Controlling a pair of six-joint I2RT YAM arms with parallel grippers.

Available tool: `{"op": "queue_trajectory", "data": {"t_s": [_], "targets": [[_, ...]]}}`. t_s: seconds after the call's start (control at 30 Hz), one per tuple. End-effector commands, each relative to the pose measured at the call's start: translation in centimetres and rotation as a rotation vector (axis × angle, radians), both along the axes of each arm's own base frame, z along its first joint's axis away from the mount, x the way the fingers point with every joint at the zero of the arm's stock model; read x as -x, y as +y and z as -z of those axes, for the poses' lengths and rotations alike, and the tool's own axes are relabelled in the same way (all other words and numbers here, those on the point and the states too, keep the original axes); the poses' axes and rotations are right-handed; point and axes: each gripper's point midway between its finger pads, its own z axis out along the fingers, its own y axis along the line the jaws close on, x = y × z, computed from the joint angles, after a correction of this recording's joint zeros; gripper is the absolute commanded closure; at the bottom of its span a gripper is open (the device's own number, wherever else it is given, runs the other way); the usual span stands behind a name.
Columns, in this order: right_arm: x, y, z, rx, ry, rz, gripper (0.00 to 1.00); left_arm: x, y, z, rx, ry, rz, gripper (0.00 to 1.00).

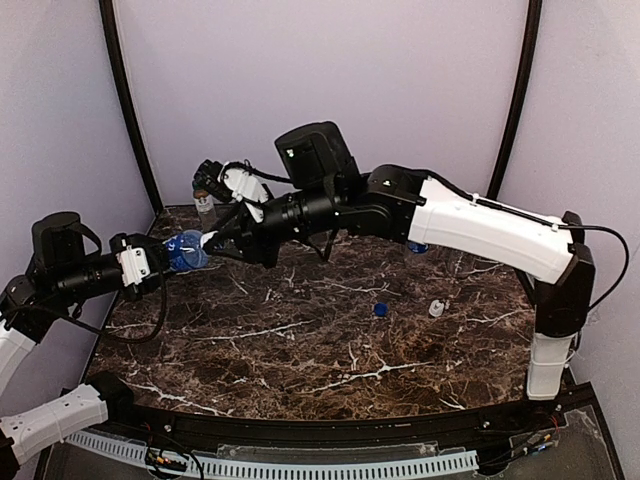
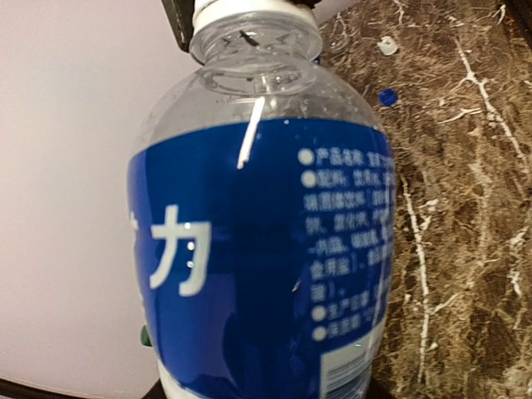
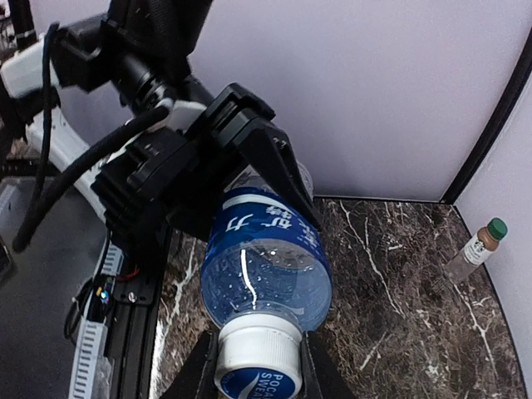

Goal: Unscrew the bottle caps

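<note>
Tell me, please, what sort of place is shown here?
Probably a robot test booth in a lab, not a home. Plain lilac walls with black corner poles enclose a dark marble-patterned tabletop, and two black-and-white robot arms bolted at its near edge hold a clear blue-labelled plastic bottle.

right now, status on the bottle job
Left gripper shut on blue-label bottle. Right gripper shut on its cap. Blue cap, white cap loose on table, clear.

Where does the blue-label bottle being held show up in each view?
Top external: blue-label bottle left of centre, held sideways.
Left wrist: it fills most of the frame, cap at the top.
Right wrist: centre, cap end nearest the camera.
Shared landmark: its white cap.
</note>
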Motion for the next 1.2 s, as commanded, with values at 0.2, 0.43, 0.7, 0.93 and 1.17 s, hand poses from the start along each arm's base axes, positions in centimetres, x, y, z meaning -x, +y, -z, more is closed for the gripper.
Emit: {"op": "queue_trajectory", "data": {"t_s": [0.2,0.43,0.7,0.93,1.17], "targets": [[3.8,-2.1,5.2,0.33,-0.682,-0.139,1.0,7.3,-3.4,2.1,0.108,0.372,0.328,0.69],[5.7,-1.8,3.3,0.258,-1.342,-0.275,1.0,8.3,-3.9,3.3,0.122,0.501,0.362,0.7],[6.3,-1.1,3.7,0.262,-1.546,-0.352,1.0,8.6,-3.9,4.2,0.129,0.557,0.356,0.72],[4.7,-0.7,-0.3,0.089,-1.319,-0.067,0.54,5.3,-3.5,3.5,0.213,0.487,0.195,0.75],[1.7,-2.5,-4.2,-0.079,-0.851,0.183,0.01,0.3,-2.0,1.0,0.286,0.26,-0.011,0.76]]}}
